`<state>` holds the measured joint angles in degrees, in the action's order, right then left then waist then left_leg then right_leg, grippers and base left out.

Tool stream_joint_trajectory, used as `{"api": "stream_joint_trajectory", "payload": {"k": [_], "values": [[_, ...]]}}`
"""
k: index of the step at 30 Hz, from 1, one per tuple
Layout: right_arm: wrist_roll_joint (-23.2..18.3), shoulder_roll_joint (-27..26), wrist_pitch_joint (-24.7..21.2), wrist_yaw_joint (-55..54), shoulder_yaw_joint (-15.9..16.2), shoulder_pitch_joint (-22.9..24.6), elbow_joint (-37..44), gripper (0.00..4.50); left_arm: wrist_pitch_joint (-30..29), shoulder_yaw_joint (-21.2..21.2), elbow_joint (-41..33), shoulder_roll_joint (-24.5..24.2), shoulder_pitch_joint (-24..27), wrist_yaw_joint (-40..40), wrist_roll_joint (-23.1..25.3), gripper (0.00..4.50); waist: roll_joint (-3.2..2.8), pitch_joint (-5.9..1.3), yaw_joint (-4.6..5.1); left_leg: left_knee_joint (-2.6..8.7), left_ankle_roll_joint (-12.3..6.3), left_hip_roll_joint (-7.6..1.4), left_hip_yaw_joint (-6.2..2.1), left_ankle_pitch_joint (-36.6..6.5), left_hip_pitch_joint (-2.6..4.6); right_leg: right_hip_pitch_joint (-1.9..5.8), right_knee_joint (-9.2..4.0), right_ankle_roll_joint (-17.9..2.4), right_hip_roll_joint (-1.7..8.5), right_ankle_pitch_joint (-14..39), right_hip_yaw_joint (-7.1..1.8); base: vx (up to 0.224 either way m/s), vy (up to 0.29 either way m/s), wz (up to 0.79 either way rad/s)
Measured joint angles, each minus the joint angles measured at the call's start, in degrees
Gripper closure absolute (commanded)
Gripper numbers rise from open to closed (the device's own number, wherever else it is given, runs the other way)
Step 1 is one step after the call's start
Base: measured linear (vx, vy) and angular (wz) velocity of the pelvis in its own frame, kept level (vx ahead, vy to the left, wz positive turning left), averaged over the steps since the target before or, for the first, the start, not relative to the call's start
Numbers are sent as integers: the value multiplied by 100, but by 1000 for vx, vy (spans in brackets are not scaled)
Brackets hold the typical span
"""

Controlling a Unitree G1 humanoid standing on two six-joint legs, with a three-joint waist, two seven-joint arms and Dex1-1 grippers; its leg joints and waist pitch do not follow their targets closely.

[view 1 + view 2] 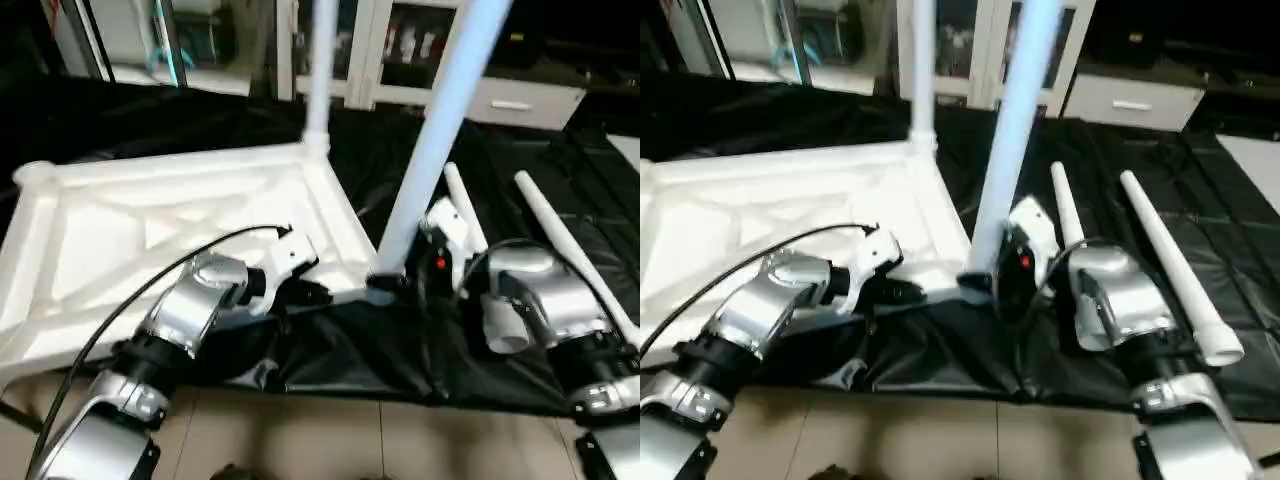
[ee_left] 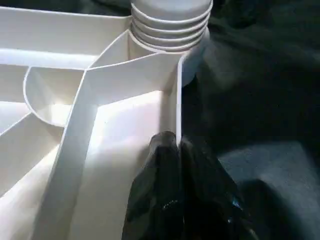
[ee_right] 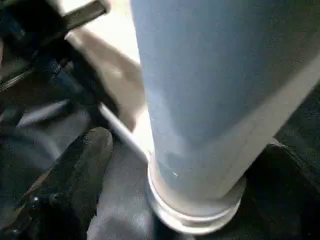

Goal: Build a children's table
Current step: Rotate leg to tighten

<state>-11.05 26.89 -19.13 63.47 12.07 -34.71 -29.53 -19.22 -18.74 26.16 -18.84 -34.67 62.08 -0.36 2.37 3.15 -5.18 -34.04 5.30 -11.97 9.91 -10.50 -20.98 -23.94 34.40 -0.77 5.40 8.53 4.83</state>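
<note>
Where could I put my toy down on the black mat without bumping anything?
Free: the black mat behind the tabletop, and the strip between the two loose legs. Crowded: the near corner, around the leaning leg and both grippers.

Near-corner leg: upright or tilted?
Tilted. The near-corner leg leans toward the robot's right from its socket, while the far-corner leg stands straight.

Children's table top (image 1: 150,215): white moulded plastic, smooth, slight sheen, ribbed underside. Standing leg (image 1: 437,130): smooth white plastic tube, ridged threaded collar at socket. Loose legs (image 1: 1165,265) at 3 o'clock: same smooth plastic. Black sheet (image 1: 330,350) beneath: glossy, wrinkled film. Forearms (image 1: 195,300): brushed silver metal. Left claw (image 2: 177,145): matt black fingers. Floor (image 1: 300,440): smooth beige tile.
</note>
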Motion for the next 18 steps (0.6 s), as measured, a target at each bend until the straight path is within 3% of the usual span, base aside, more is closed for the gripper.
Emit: {"api": "stream_joint_trajectory", "payload": {"k": [6,11,18], "values": [[444,19,489,144,255,-273,-608,35,-34,-31,11,-29,-72,54,9,450,3,1,14,-3,0,-1,-2,0,-4,-5,4,-1,-1,-1,1,0,0,0],[491,-93,696,147,267,-419,-954,35,-39,-24,35,-61,-86,68,13,450,4,1,19,-5,0,-1,-2,0,-1,-5,8,-2,-2,-1,1,0,0,0],[481,-226,869,152,161,-435,-1190,102,-43,-23,35,-77,-86,70,12,450,1,2,26,-6,0,-3,-3,0,0,-6,12,-2,-3,-2,1,0,0,0]]}}
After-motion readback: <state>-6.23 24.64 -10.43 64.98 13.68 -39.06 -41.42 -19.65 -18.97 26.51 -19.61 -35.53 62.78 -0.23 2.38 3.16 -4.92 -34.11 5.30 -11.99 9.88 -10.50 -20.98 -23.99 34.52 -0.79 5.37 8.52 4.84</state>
